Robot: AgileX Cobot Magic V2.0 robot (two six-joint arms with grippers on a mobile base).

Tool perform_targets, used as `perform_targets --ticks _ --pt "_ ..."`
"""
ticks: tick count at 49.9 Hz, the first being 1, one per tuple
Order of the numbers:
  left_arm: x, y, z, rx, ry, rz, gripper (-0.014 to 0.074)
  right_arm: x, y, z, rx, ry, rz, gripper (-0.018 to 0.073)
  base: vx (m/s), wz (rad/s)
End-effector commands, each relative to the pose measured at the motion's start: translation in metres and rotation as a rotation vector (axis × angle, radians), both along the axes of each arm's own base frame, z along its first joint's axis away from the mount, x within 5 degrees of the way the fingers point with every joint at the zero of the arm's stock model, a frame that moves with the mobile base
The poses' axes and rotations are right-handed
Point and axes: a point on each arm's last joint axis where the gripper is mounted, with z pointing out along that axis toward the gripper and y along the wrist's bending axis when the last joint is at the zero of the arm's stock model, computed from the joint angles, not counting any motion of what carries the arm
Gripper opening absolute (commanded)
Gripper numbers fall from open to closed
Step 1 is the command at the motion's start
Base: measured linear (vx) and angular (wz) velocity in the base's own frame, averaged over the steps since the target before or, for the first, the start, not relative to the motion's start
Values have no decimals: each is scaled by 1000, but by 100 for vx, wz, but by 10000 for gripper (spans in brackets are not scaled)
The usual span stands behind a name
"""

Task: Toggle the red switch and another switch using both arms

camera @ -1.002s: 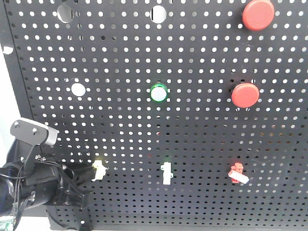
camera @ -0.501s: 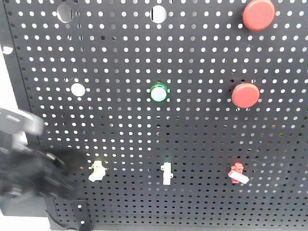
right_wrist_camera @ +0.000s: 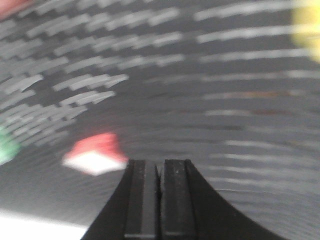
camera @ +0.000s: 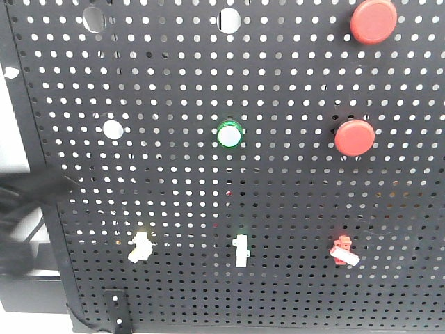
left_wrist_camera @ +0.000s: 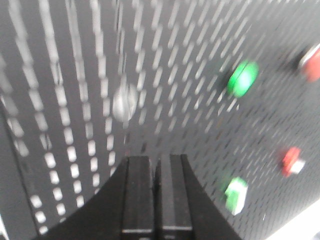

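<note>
Red switch [camera: 344, 250]: sat near right claw [right_wrist_camera: 159, 164], not touching; claw narrow, empty. Cream switch [camera: 140, 247]: clear of left claw [left_wrist_camera: 159, 160], also narrow, empty. Couldn't confirm either toggled.

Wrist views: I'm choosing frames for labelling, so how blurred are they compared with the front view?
Front-facing view: panel sharp, only a dark smear at left edge. Left wrist view: panel streaked, jaws crisp. Right wrist view: heaviest streaking, red switch a smudge.

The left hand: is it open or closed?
Shut. In the left wrist view the left hand has its two black fingers pressed together, holding nothing.
</note>
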Motion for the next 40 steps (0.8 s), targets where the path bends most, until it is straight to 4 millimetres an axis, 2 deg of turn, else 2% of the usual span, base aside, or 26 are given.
perform_targets --ticks 1,15,40 --pt "-9 5 16 -51 -57 17 -6 13 11 19 2 -87 63 -6 0 0" --pt "-11 2 14 -21 -50 -15 -6 45 35 12 -13 -12 173 -6 0 0" --pt "-11 2 14 -16 -51 -15 -6 71 43 -4 36 31 178 -6 0 0"
